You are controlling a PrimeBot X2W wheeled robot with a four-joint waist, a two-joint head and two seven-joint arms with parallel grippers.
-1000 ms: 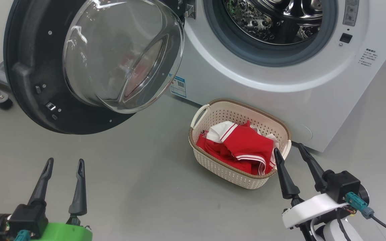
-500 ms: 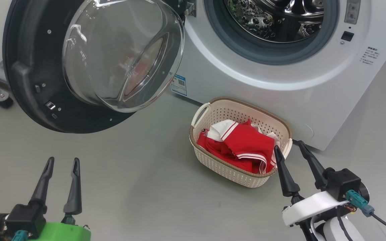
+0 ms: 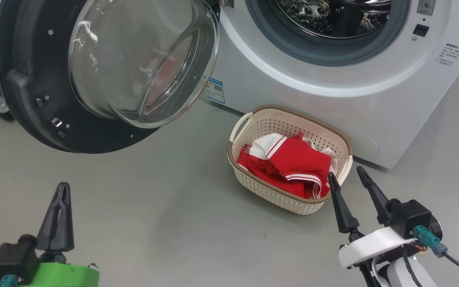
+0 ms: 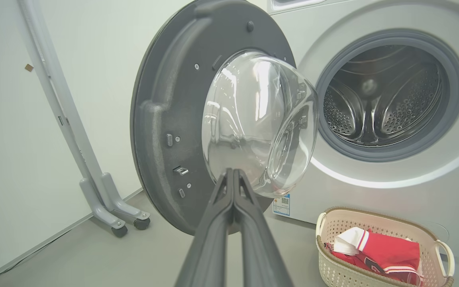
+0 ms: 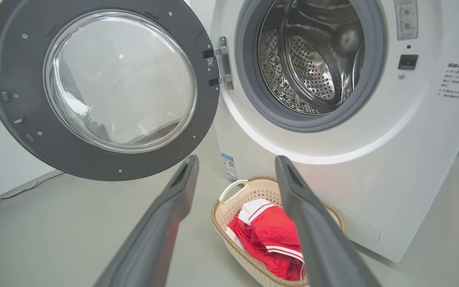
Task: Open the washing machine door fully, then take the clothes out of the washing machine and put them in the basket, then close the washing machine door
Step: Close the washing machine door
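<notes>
Left hand (image 3: 63,188) is just pinching shut on nothing while the right hand (image 3: 346,173) is hanging wide open and empty beside the basket (image 3: 269,193) holding the clothes (image 3: 293,163), so I'm guessing it's gearing up to push the washing machine door (image 3: 26,59) shut.

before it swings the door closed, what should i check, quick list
1. Drum of the washing machine emptied: ok, the visible steel is bare.
2. Clothes inside the basket: ok.
3. Washing machine door free to swing: cannot tell, the basket sits on the floor below its path.
4. Left gripper empty: ok, shut on nothing.
5. Right gripper empty: ok, open by the basket's rim.
</notes>
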